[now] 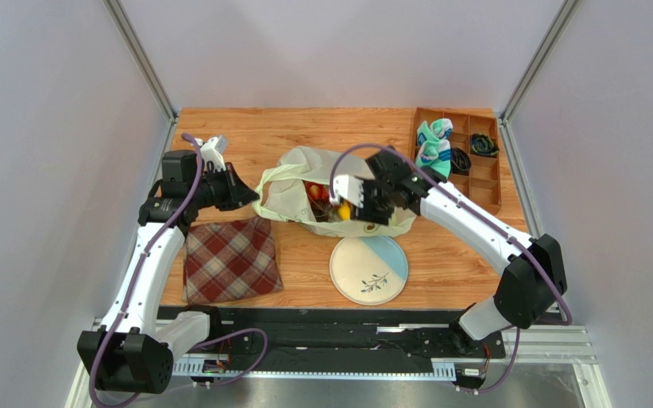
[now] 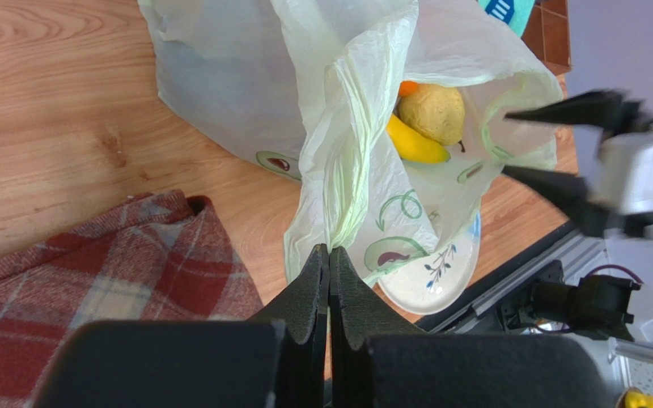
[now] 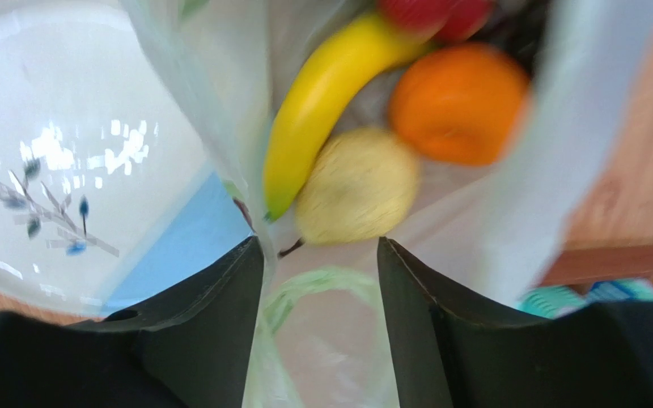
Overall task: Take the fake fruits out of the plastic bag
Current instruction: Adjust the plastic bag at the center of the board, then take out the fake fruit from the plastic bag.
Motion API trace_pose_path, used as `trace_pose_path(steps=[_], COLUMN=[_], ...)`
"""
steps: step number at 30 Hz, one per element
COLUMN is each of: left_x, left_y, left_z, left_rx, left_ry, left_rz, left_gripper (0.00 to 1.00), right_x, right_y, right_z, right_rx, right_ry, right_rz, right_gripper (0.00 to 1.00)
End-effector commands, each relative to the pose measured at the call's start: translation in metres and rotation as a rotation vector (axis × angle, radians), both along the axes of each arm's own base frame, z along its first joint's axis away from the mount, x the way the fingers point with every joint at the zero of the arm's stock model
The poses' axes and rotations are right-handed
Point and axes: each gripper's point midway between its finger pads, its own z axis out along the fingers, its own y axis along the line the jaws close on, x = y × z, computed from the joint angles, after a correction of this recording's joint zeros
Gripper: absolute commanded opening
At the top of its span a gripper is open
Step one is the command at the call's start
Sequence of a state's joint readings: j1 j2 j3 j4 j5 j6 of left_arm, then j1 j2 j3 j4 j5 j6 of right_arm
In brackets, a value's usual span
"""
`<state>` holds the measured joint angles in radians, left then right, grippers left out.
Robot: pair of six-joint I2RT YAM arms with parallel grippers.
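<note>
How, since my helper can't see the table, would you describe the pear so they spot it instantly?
On the wooden table, just beyond the round plate, lies a pale plastic bag. Inside its open mouth the pear sits beside the banana and the orange. It is the dull, rough-skinned yellowish lump; its neighbours are smooth.

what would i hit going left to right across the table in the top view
cloth → bag → tray
</note>
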<state>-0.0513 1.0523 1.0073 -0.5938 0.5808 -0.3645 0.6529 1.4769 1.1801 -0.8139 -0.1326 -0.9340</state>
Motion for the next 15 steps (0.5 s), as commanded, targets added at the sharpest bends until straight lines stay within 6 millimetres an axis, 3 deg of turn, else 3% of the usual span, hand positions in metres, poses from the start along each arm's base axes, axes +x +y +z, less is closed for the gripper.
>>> trace_pose_path(steps=[1, 2, 4, 5, 6, 7, 9, 10, 12, 15], left_x=[-0.006, -0.007, -0.005, -0.004, -0.005, -0.006, -0.009, -0.009, -0.009, -0.009], left_y=[0.005, 0.003, 0.009, 0.016, 0.017, 0.015, 0.008, 0.006, 0.009, 0.015], left_z=[0.007, 0.011, 0.007, -0.003, -0.008, -0.007, -0.002, -0.001, -0.004, -0.010], left_rx=[0.036, 0.028, 0.061, 0.092, 0.093, 0.084, 0.048, 0.041, 0.058, 0.091], left_ry=[-0.055, -0.079, -0.097, -0.073, -0.059, -0.058, -0.067, -0.068, -0.062, -0.059], left_rz=[0.005, -0.014, 0.012, 0.046, 0.049, 0.043, 0.006, -0.001, 0.006, 0.020], left_gripper=[0.00, 0.00, 0.00, 0.00, 0.00, 0.00, 0.00, 0.00, 0.00, 0.00], right_x=[0.005, 0.011, 0.017, 0.021, 0.025, 0.029, 0.039, 0.045, 0.056, 0.073], right_y=[0.053, 0.060, 0.068, 0.074, 0.078, 0.080, 0.085, 0.089, 0.093, 0.100], right_z=[0.073, 0.090, 0.087, 0.071, 0.067, 0.059, 0.033, 0.030, 0.012, 0.005], right_rx=[0.265, 0.303, 0.328, 0.311, 0.309, 0.301, 0.262, 0.258, 0.231, 0.228], right_ry=[0.103, 0.094, 0.137, 0.175, 0.184, 0.196, 0.233, 0.231, 0.239, 0.201], right_rz=[-0.014, -0.019, -0.044, -0.048, -0.049, -0.053, -0.072, -0.074, -0.087, -0.084], right_gripper=[0.58, 0.57, 0.56, 0.51, 0.48, 0.42, 0.39, 0.36, 0.35, 0.36])
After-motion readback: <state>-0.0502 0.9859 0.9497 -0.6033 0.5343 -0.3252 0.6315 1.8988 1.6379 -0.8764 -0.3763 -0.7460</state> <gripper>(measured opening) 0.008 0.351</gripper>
